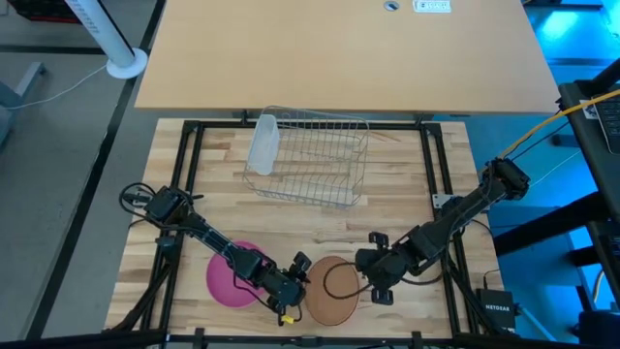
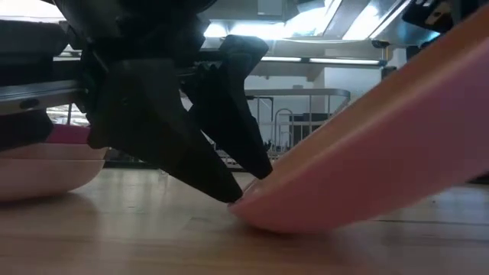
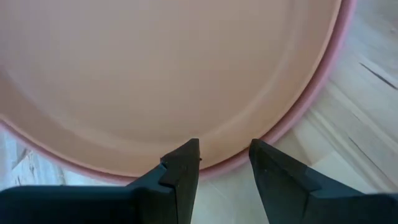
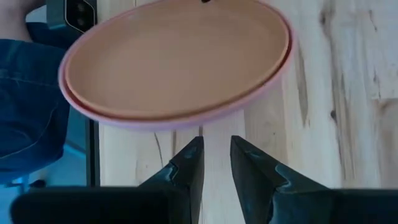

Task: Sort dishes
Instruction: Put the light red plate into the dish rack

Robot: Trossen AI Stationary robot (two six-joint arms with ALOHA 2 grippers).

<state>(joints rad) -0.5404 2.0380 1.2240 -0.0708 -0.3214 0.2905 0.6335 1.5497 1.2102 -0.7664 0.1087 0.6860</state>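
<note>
My left gripper [image 1: 294,287] sits low centre of the high view, fingers apart at the rim of the round tan-brown plastic plate [image 1: 332,292], stacked on a pale peach-pink plate [image 3: 314,99]. My right gripper [image 1: 373,278], fingers parted and empty, waits beside it. The magenta pink plate [image 1: 225,276] lies left.

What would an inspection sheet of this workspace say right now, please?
Surface: wooden table, no spills seen.
Job's things: magenta plate stacked on pale peach-pink dishware; tan plate stacked on pink plate.
Clutter: rack, tumbler at its left end.
Grippers: left gripper open at the stack's rim; right gripper open, just short of it.
Cables: yellow cable by the right arm.
Surroundings: tan board beyond the table.
</note>
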